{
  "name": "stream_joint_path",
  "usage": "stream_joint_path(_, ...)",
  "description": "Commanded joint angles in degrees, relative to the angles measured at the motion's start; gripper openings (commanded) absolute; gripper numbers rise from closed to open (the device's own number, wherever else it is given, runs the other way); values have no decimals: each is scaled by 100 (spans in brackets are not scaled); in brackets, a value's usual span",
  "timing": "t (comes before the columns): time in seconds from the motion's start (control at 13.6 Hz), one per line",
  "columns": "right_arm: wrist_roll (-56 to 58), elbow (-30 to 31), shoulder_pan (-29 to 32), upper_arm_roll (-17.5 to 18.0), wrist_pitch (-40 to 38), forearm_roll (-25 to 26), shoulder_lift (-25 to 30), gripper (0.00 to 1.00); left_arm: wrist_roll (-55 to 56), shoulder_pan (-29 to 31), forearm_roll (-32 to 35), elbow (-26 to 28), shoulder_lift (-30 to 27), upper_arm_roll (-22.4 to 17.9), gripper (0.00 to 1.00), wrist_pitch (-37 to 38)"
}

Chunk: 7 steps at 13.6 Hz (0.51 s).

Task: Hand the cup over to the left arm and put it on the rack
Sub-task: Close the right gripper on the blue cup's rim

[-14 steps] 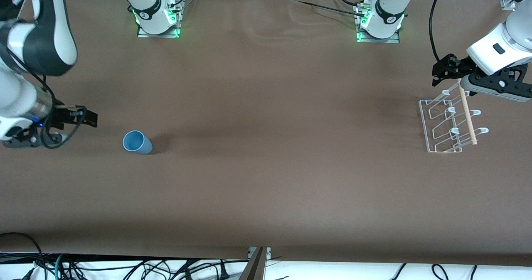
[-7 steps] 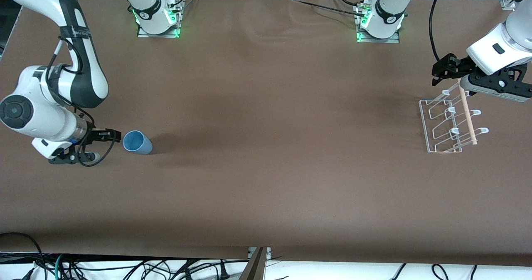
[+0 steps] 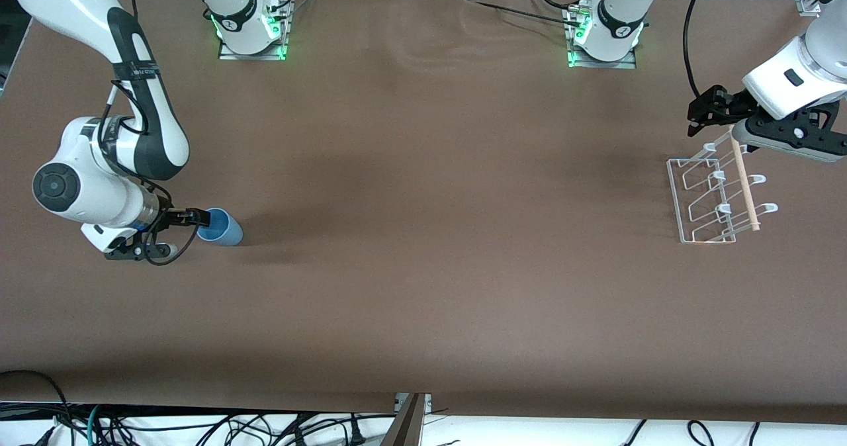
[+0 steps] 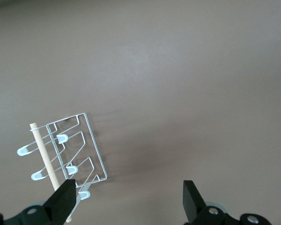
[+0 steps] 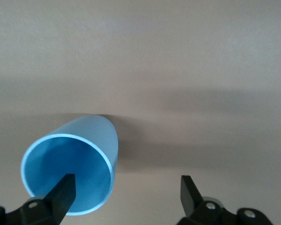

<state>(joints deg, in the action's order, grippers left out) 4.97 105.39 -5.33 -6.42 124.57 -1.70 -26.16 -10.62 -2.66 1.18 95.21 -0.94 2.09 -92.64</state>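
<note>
From the front, my right gripper (image 3: pixel 198 218) is open, at the rim of the cup (image 3: pixel 222 227), which lies on the table (image 3: pixel 423 267) near the right arm's end. The left gripper (image 3: pixel 707 110) waits open over the rack (image 3: pixel 711 198).

Left wrist: rack below, bare table around.

Right wrist: one finger (image 5: pixel 61 194) sits in the cup's mouth — I should line up, then squeeze gently.
</note>
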Motion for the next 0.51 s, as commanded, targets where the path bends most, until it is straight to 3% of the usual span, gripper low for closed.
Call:
stream_joint_path(0.0,-31,122,67,71,111,-233,-3,99,-142,-15,-144,-91,-29,-25,100,115)
stream_joint_path(0.07,-31,122,67,71,111,-373,-38,93,-142,-15,-144,-91,-29,-25,100,115)
stream_joint_path(0.22,-40,122,67,71,103,-428,-65,32,-142,-15,-144,-91,-29,-25,100,115)
stream_joint_path(0.37,-14,122,67,79,94,-436,-118,4,-142,-6,-144,-91,-29,-25,100,115)
stream_joint_path(0.44,4,105,59,79,94,-436,-153,0,-142,-15,-144,-91,-29,-25,100,124)
